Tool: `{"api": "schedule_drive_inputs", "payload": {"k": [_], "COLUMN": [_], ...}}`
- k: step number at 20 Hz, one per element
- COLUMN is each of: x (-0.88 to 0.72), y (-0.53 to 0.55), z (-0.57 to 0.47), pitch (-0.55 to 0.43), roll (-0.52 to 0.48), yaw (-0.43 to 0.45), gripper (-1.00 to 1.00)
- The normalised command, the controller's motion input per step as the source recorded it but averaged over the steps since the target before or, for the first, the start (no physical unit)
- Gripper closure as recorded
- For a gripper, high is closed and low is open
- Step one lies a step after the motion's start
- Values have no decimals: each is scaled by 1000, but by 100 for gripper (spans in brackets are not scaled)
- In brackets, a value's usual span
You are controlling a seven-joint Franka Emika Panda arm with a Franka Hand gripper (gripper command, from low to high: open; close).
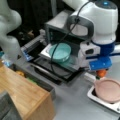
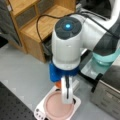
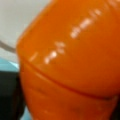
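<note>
Orange object in my grasp, above the pink plate

My gripper [image 1: 101, 75] is clenched on the orange object [image 3: 72, 60], which fills the wrist view. In both front views I hang just over the pink plate [image 1: 108, 90] in its white tray [image 2: 40, 111]; teal bowl [image 1: 60, 52] sits on the oven door, well apart

The shiny orange plastic thing [image 3: 72, 62] fills the wrist view, and its edges are cut off. In both front views the gripper [image 1: 100, 74] hides most of it.
</note>
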Motion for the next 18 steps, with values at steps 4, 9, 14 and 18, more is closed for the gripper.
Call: {"api": "schedule_drive_inputs", "payload": {"k": [4,9,14,18], "x": [-174,-256,-490,-640], "y": [-111,-157,-202,-154], "z": [123,59,-61,-130], "pitch": [23,-11,-33,-110], "roll": [138,173,141,140], "yaw": [-493,-448,-409,-335], "gripper": [100,100,100,100]}}
